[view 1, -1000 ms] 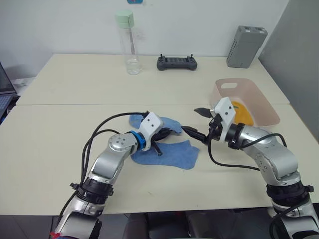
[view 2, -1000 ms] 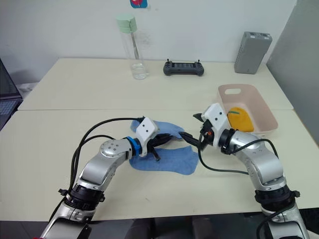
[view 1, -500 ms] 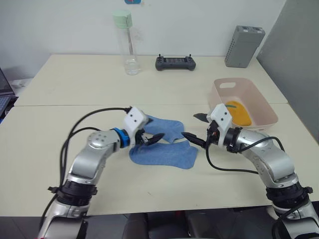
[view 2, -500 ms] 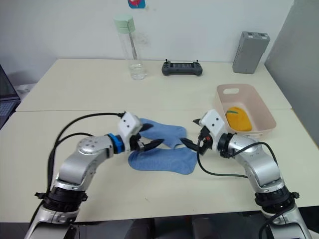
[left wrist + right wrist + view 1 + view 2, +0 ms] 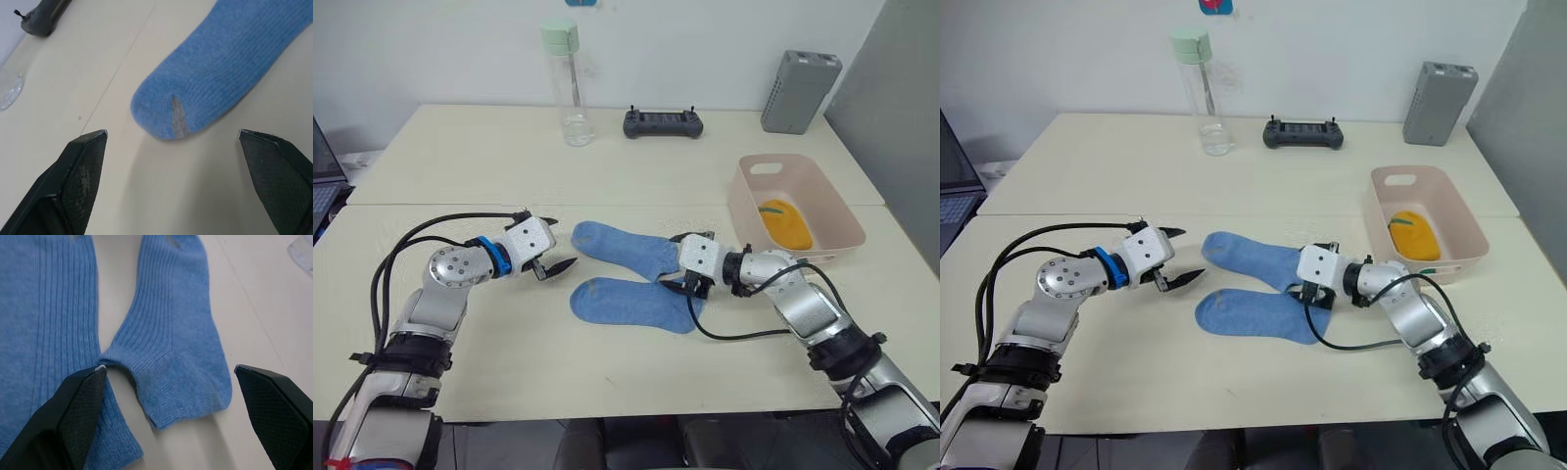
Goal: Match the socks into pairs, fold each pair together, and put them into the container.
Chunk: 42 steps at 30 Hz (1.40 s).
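- Left tool (image 5: 554,260): fingers spread wide, holding nothing, low over the surface (image 5: 489,166). The toe of the farther light blue sock (image 5: 622,247) lies just ahead of its fingertips, not touching; a small grey mark shows on that toe in the left wrist view.
- Right tool (image 5: 1309,293): fingers spread wide, holding nothing, set down at the cuff ends of both socks, where the two meet.
- Nearer light blue sock (image 5: 631,304): flat on the surface, its cuff at the right tool, its toe pointing toward the left tool's side.
- The two blue socks lie side by side, touching at the cuffs and apart at the toes.
- Pale pink container (image 5: 832,194): beyond and outboard of the right tool, well apart from it. A folded mustard-yellow bundle (image 5: 787,222) with a small green mark lies inside.
- Beyond both tools: clear bottle with green cap (image 5: 565,82), black handheld controller (image 5: 661,122), grey upright box (image 5: 800,77).
- No legible writing or brand on any item.
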Available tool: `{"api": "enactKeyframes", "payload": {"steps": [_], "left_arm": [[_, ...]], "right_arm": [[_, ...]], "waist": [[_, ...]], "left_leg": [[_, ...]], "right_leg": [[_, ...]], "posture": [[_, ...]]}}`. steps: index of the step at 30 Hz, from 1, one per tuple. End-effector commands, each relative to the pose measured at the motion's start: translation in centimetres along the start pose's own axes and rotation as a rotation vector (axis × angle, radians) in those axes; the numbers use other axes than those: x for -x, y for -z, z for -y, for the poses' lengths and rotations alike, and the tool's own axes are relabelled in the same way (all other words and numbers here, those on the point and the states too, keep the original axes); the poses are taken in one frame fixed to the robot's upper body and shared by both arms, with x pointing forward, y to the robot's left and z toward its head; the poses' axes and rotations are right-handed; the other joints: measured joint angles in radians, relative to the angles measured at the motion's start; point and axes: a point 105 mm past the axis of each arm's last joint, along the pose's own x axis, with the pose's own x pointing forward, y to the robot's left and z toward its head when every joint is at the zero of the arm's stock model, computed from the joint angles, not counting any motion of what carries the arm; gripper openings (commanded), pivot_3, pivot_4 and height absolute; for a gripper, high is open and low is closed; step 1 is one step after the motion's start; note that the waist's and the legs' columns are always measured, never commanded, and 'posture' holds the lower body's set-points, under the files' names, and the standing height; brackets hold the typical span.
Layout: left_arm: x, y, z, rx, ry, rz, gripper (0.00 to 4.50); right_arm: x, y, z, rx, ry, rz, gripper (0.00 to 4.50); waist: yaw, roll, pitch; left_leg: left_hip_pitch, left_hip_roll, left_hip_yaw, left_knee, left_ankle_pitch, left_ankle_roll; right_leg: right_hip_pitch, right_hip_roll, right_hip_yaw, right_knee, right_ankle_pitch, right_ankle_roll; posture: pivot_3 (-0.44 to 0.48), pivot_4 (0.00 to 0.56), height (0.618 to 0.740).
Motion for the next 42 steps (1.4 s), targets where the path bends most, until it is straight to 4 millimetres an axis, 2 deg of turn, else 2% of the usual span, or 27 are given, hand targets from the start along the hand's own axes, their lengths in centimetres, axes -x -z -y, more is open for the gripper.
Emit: {"api": "enactKeyframes", "payload": {"steps": [1, 8, 15, 18, 23, 29, 34, 42], "left_arm": [[-0.6, -0.8, -0.3, -0.043, -0.004, 0.031, 4.47], [-0.8, -1.0, -0.4, 0.012, -0.014, 0.063, 4.47], [-0.7, -1.1, -0.6, -0.009, -0.012, 0.056, 4.47], [-0.8, -1.5, -0.7, 0.033, -0.022, 0.079, 4.5], [-1.0, -1.8, -0.6, 0.06, -0.016, 0.091, 4.5], [-1.1, -2.0, -0.4, 0.069, 0.008, 0.098, 4.5], [-1.2, -2.2, 0.0, 0.068, 0.038, 0.111, 4.5], [-2.8, -2.2, 0.6, -0.029, 0.058, 0.099, 4.5]], "right_arm": [[-0.4, -0.7, 0.7, 0.118, -0.005, 0.008, 4.5], [-1.4, -1.1, 1.2, 0.149, 0.017, 0.042, 4.5], [-2.1, -2.1, 1.4, 0.187, 0.003, 0.09, 4.5], [-2.1, -2.8, 1.4, 0.175, 0.001, 0.136, 3.89], [-2.0, -3.3, 1.5, 0.126, 0.003, 0.172, 2.15], [-1.3, -4.1, 1.6, -0.015, 0.01, 0.246, 0.04], [-0.5, -4.3, 1.8, -0.109, 0.023, 0.277, 0.04], [1.0, -3.8, 2.6, -0.199, 0.066, 0.287, 0.04]], "waist": [[0.0, 0.0, 0.0], [0.001, 0.0, 0.0], [0.0, 0.0, 0.0], [0.0, 0.0, 0.0], [0.0, 0.0, 0.0], [0.0, 0.0, 0.0], [0.0, 0.0, 0.0], [0.001, 0.0, 0.0]], "left_leg": [[-0.001, 0.0, 0.0, 0.0, 0.0, 0.0], [-0.002, 0.0, 0.0, 0.0, 0.0, 0.0], [-0.002, 0.0, 0.0, 0.0, 0.0, 0.0], [-0.002, 0.0, 0.0, 0.0, 0.0, 0.0], [-0.002, 0.0, 0.0, 0.0, 0.0, 0.0], [-0.002, 0.0, -0.001, 0.0, 0.0, 0.0], [-0.003, 0.0, -0.001, 0.0, 0.0, 0.0], [-0.003, 0.0, -0.001, 0.001, 0.0, 0.0]], "right_leg": [[-0.001, 0.0, 0.0, 0.0, 0.0, 0.0], [-0.003, 0.0, 0.0, 0.001, 0.001, -0.001], [-0.003, 0.0, 0.0, 0.002, 0.001, -0.001], [-0.003, 0.0, 0.0, 0.002, 0.001, -0.001], [-0.003, 0.0, -0.001, 0.002, 0.001, -0.001], [-0.003, 0.0, -0.001, 0.003, 0.001, -0.001], [-0.003, 0.0, -0.001, 0.003, 0.001, -0.002], [-0.003, 0.0, -0.001, 0.003, 0.001, -0.001]], "posture": [[0.0, 0.15, 0.74], [0.0, 0.15, 0.74], [0.0, 0.15, 0.74], [0.0, 0.15, 0.74], [0.0, 0.15, 0.74], [0.0, 0.15, 0.74], [0.0, 0.15, 0.74], [0.0, 0.15, 0.74]]}}
